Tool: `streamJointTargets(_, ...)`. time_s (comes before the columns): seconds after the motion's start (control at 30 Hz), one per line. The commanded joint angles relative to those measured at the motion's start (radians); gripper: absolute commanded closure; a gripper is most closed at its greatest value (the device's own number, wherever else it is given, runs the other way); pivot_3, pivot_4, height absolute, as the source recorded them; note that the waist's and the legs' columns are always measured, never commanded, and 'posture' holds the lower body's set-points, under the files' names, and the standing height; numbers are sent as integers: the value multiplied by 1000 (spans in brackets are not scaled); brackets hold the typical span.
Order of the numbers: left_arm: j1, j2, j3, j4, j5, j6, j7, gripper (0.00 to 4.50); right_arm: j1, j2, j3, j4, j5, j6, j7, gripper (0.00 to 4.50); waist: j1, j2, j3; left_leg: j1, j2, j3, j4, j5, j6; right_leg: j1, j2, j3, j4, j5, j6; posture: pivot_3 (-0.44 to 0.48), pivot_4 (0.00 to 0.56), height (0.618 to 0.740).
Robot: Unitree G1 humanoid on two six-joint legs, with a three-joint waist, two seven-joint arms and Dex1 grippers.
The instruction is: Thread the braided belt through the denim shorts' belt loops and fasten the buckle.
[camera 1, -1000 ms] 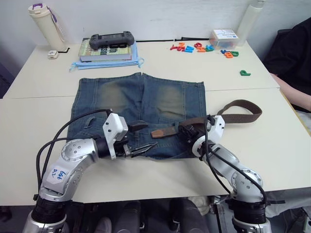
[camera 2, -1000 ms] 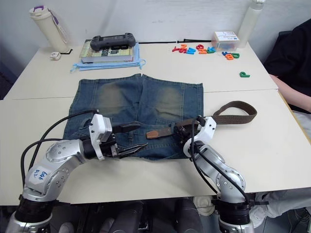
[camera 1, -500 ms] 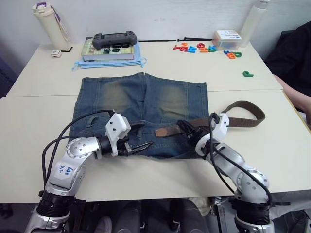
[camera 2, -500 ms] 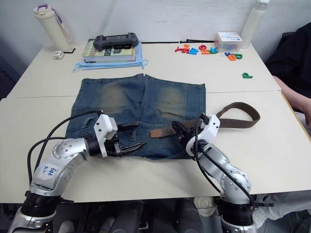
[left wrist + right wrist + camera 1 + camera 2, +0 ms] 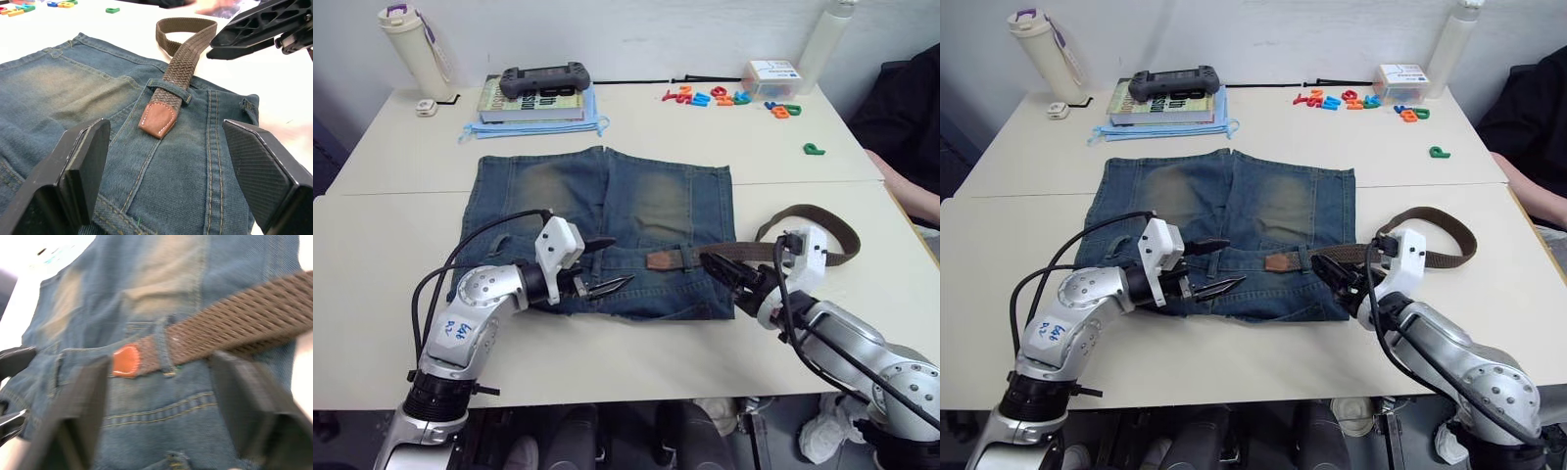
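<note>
- I see the braided belt [image 5: 734, 253] across the denim shorts [image 5: 607, 220], its tan tip [image 5: 157, 119] just past one belt loop [image 5: 168, 89].
- My left claw [image 5: 605, 264] and right claw [image 5: 722, 272] both hover released.
- The shorts lie on a cream tabletop [image 5: 636, 122] against a white wall.
- My right claw has moved up and to the right since before.

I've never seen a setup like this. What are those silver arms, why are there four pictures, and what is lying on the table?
Those are a humanoid robot's two arms. Two pictures come from cameras in its head, looking down; the other two from a camera on each wrist, looking along that arm's black jaws. On the table lie denim shorts with a braided belt passed under one belt loop, its tan tip poking out. The left gripper and right gripper hover open near the waistband, holding nothing. Books, a game controller, a bottle and toy letters sit farther back.
</note>
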State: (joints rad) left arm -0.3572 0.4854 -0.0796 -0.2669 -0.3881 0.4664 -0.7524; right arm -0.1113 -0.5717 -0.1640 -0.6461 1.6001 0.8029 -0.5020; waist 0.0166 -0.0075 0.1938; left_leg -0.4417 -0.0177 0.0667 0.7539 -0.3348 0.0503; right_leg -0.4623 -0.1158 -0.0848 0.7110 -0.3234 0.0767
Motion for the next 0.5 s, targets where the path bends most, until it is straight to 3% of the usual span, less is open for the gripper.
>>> streamJointTargets(0.03,-34,-20,-31,23,17,-34,-17,481,-15,-66,37,-105,-59,16,89,3176,6,0,0,0,0,0,0,0,0,0,0,0,0,0,0,0,150,667)
streamJointTargets(0.1,-52,-37,-56,65,36,-55,-23,481,-40,-114,91,-147,-144,46,137,4378,8,0,0,0,0,0,0,0,0,0,0,0,-1,0,1,0,150,667)
streamJointTargets(0.3,-127,-117,-86,212,45,-42,-26,481,-21,-159,263,-145,-446,100,187,4378,10,-1,0,0,0,-1,0,-1,2,2,0,-1,-5,1,2,0,150,667)
streamJointTargets(0.5,-185,-181,-78,282,-20,152,-14,481,34,-97,329,-96,-630,135,176,4378,10,-2,-1,-1,-1,0,0,-1,3,3,0,-1,-8,3,4,0,150,667)
